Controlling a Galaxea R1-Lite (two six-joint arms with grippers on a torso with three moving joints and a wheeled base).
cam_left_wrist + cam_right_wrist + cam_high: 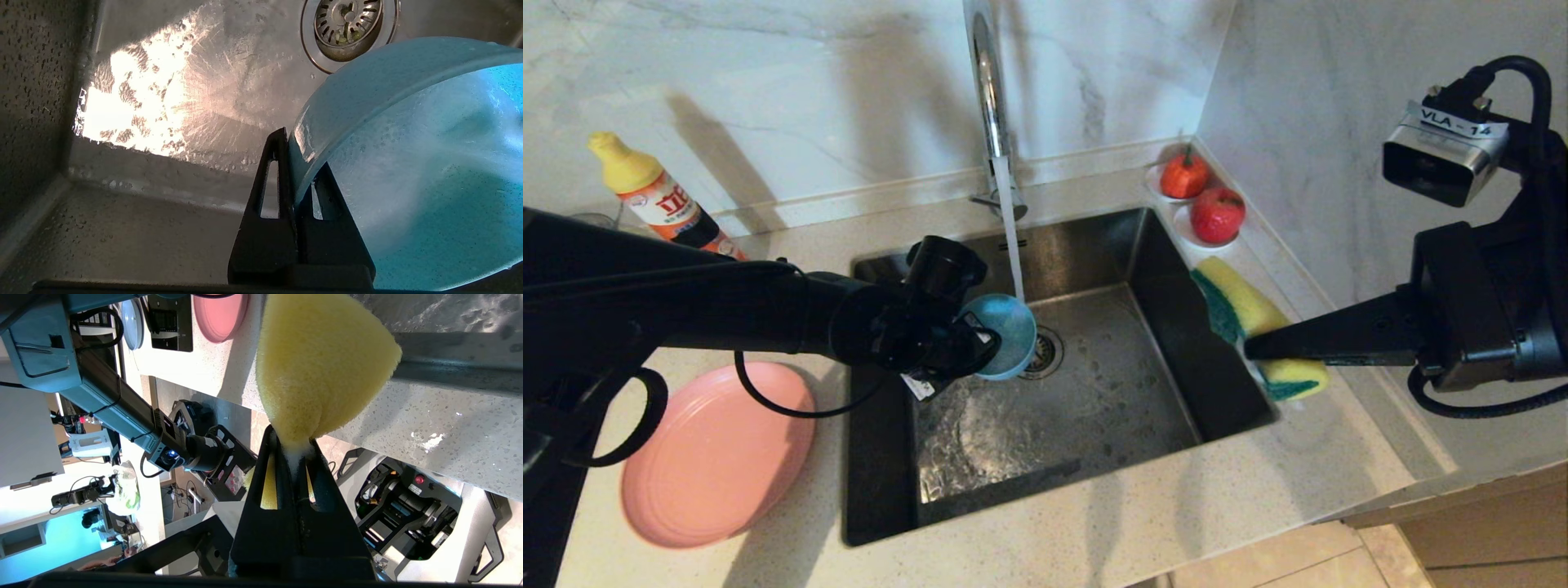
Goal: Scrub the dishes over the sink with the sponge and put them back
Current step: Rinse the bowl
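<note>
- Head view: the left gripper [980, 347] reaches over the sink [1094, 392], its fingers pinched tight on the rim of the teal bowl [1009, 335].
- The bowl hangs tilted above the basin, beside the drain [1045, 351], under the stream of water [1011, 237] from the faucet [990, 90].
- Left wrist view: 1 finger [269, 204] lies outside the bowl's [408, 163] wall, the other inside.
- The right gripper [1258, 349] hovers at the sink's right edge, fingers squeezed shut on the sponge [1250, 314]; its yellow foam bulges past the tips and green shows on 1 face.
- The pink plate [711, 457] rests on the counter [1176, 506] left of the sink.
- A detergent bottle [654, 196] stands at the back left; 2 red fruits [1201, 196] sit at the back right corner.
</note>
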